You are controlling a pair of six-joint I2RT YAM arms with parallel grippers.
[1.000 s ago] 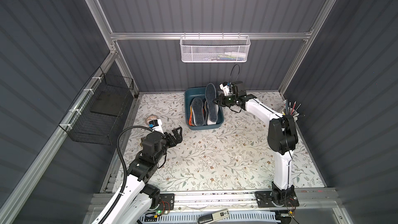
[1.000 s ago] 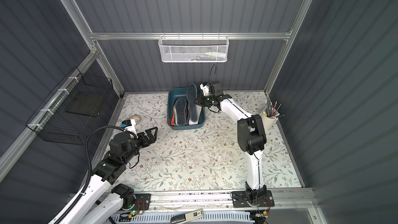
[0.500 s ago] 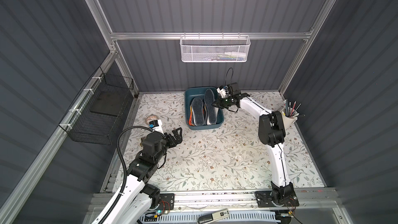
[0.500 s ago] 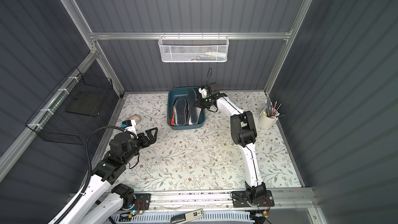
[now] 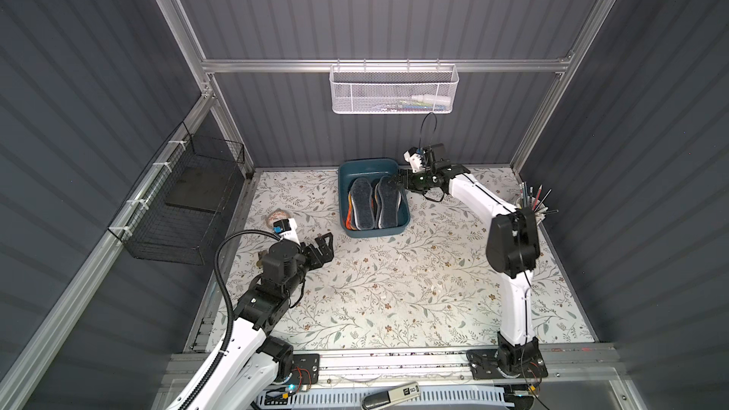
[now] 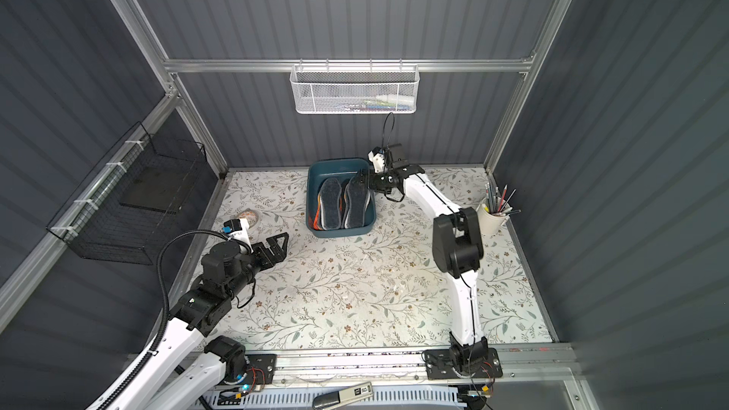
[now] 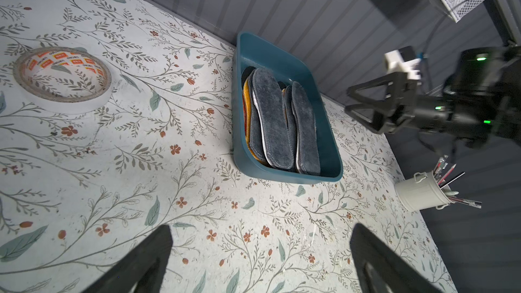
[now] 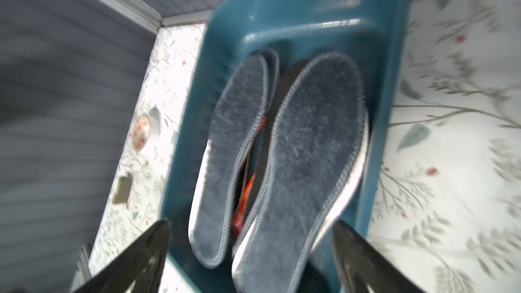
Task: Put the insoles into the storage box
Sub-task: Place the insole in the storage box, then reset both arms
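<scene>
The dark teal storage box (image 5: 371,164) (image 6: 339,162) stands at the back of the table. Several insoles lie stacked in it. Two fuzzy grey-blue ones are on top, side by side (image 5: 362,203) (image 5: 388,203), with orange and red edges (image 5: 348,218) showing under them. My right gripper (image 5: 398,183) (image 8: 251,224) hangs open over the box's far right corner. Its jaws straddle the end of the right-hand grey insole (image 8: 313,150) without touching it. My left gripper (image 5: 325,244) (image 7: 260,229) is open and empty over bare table, short of the box (image 7: 282,54).
A tape roll (image 5: 278,216) (image 7: 63,77) lies by the left arm. A white cup of pencils (image 5: 532,209) (image 7: 420,193) stands at the right edge. A white mesh basket (image 5: 392,88) hangs on the back wall and a black wire basket (image 5: 181,207) on the left wall.
My right gripper opened and let go of the grey insole. The insole went from sticking up over the box's far end to lying flat inside. The left arm stayed still.
</scene>
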